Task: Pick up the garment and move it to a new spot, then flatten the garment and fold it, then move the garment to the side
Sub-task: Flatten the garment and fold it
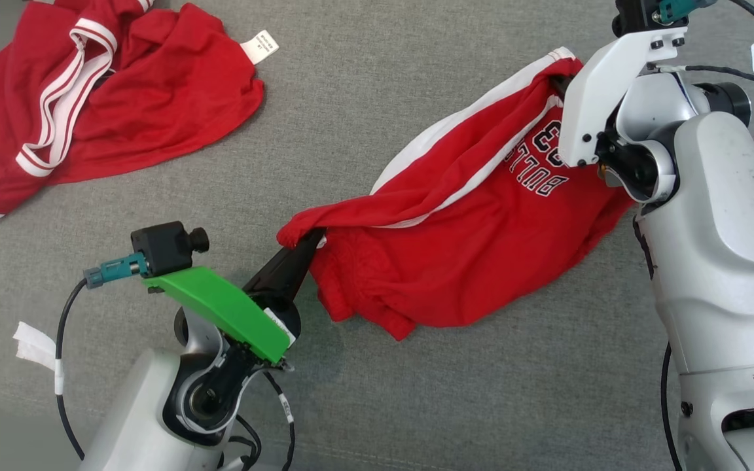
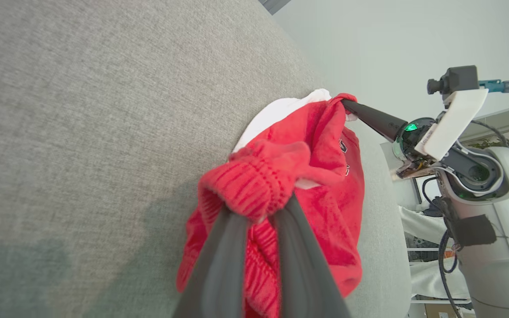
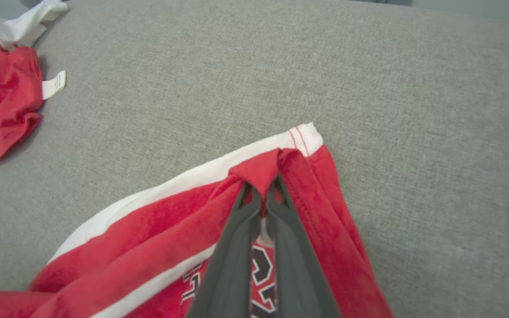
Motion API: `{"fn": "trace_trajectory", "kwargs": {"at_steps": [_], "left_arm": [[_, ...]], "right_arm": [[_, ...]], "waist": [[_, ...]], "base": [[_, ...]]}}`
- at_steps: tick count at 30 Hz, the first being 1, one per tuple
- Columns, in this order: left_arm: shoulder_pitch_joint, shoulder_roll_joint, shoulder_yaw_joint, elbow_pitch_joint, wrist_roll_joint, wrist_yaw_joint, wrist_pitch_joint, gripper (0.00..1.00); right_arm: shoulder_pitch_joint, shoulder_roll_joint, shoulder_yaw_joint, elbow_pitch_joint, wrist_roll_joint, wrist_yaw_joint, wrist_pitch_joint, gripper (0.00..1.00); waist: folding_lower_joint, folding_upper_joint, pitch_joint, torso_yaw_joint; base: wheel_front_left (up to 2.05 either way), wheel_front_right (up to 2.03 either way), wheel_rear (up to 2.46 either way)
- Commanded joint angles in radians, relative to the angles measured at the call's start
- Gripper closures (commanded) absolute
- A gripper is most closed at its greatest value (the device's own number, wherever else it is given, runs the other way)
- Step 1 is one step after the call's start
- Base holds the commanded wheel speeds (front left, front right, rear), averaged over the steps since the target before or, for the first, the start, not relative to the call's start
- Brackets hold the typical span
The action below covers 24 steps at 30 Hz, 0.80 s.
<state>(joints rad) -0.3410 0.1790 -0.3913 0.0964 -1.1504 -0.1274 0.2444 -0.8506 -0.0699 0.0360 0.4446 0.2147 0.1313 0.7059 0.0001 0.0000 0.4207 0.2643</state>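
**Item 1 – L hand** (image 1: 307, 241): fingers nearly closed, the narrow gap packed w/ red cloth. It pinches the ribbed, gathered edge of the garment (image 1: 475, 261). In L wrist view the cloth bunches over both fingertips.

**Item 2 – R hand** (image 1: 557, 85): fingers pressed together. Tips are clamped on a small red fold at the garment's corner, just beside the stitched end of the white side stripe.

**Item 3 – garment:** red, w/ a white side stripe and dark-outlined lettering face up near R hand. It is held at both ends and spans from L hand's tips to R hand's tips. The stripe edge is drawn fairly taut betw. them. The rest sags slack on the robot's side of that line, onto the grey fabric surface (image 1: 416, 405).

**Item 4 – second garment** (image 1: 154, 98): red w/ white bands, crumpled, white label (image 1: 260, 46) at its edge. It lies well apart from both hands, beyond L hand, and neither hand touches it.
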Motion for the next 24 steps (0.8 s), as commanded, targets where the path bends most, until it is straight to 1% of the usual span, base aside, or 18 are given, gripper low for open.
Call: {"fn": "trace_trajectory", "kwargs": {"at_steps": [1,2,4,5,6,7,8,9,10,14,16,19,22,24], "left_arm": [[-0.021,0.001,-0.003,0.009,-0.01,-0.006,-0.013,1.0],[-0.024,-0.001,-0.006,0.014,-0.015,-0.006,-0.019,1.0],[-0.029,-0.004,-0.012,0.024,-0.014,-0.006,-0.033,0.8],[-0.029,-0.004,-0.016,0.027,-0.016,-0.006,-0.043,0.53],[-0.026,-0.006,-0.014,0.032,-0.02,-0.006,-0.053,0.27],[-0.026,-0.006,-0.016,0.036,-0.019,-0.006,-0.061,0.0],[-0.025,-0.003,-0.02,0.039,-0.018,-0.006,-0.067,0.0],[-0.022,0.001,-0.023,0.043,-0.016,-0.006,-0.074,0.0],[-0.017,0.005,-0.023,0.047,-0.012,-0.006,-0.083,0.0],[0.012,0.029,-0.028,0.057,0.031,-0.006,-0.125,0.0],[0.028,0.047,-0.034,0.051,0.078,-0.001,-0.155,0.0],[0.062,0.08,-0.042,0.02,0.182,0.025,-0.239,0.0],[0.102,0.113,-0.05,-0.02,0.307,0.067,-0.335,0.0],[0.134,0.113,-0.055,-0.05,0.368,0.096,-0.401,0.0]], "right_arm": [[-0.019,0.0,-0.003,0.016,-0.009,-0.001,-0.016,1.0],[-0.025,0.001,0.006,0.022,-0.002,-0.001,-0.022,1.0],[-0.026,0.002,0.018,0.04,0.015,-0.001,-0.027,1.0],[-0.031,-0.003,0.016,0.042,0.008,-0.001,-0.047,1.0],[-0.035,-0.008,0.012,0.046,0.002,-0.001,-0.06,1.0],[-0.035,-0.01,0.018,0.053,-0.003,-0.001,-0.07,1.0],[-0.034,-0.009,0.023,0.058,-0.005,-0.001,-0.078,0.94],[-0.035,-0.009,0.022,0.061,-0.007,-0.001,-0.094,0.51],[-0.036,-0.01,0.024,0.062,-0.008,-0.001,-0.105,0.01],[-0.023,-0.009,0.033,0.065,0.006,-0.001,-0.156,0.0],[-0.005,-0.014,0.046,0.057,0.013,-0.001,-0.178,0.0],[0.027,-0.036,0.077,0.029,0.024,-0.001,-0.199,0.0],[0.067,-0.072,0.128,-0.002,0.012,-0.001,-0.186,0.0],[0.088,-0.099,0.158,-0.026,0.008,-0.001,-0.165,0.0]], "waist": [[-0.0001,0.0,0.016,0.015],[-0.0001,0.0,0.017,0.016],[-0.0001,0.0,0.019,0.017],[-0.0001,0.0,0.02,0.016],[-0.0001,0.0,0.02,0.015],[-0.0001,0.0,0.02,0.014],[-0.0001,0.0,0.02,0.012],[-0.0001,0.0,0.019,0.01],[-0.0001,0.0,0.016,0.008],[-0.0001,0.0,-0.005,-0.004],[-0.0001,0.0,-0.022,-0.011],[-0.0001,0.0,-0.052,-0.023],[-0.0001,0.0,-0.079,-0.034],[-0.0001,0.0,-0.089,-0.037]], "base": [[0.0,0.0,0.0],[0.0,0.0,0.0],[0.0,0.0,0.0],[0.0,0.0,0.0],[0.0,0.0,0.0],[0.0,0.0,0.0],[0.0,0.0,0.0],[0.0,0.0,0.0],[0.0,0.0,0.0],[0.0,0.0,0.0],[0.0,0.0,0.0],[0.0,0.0,0.0],[0.0,0.0,0.0],[0.0,0.0,0.0]]}}
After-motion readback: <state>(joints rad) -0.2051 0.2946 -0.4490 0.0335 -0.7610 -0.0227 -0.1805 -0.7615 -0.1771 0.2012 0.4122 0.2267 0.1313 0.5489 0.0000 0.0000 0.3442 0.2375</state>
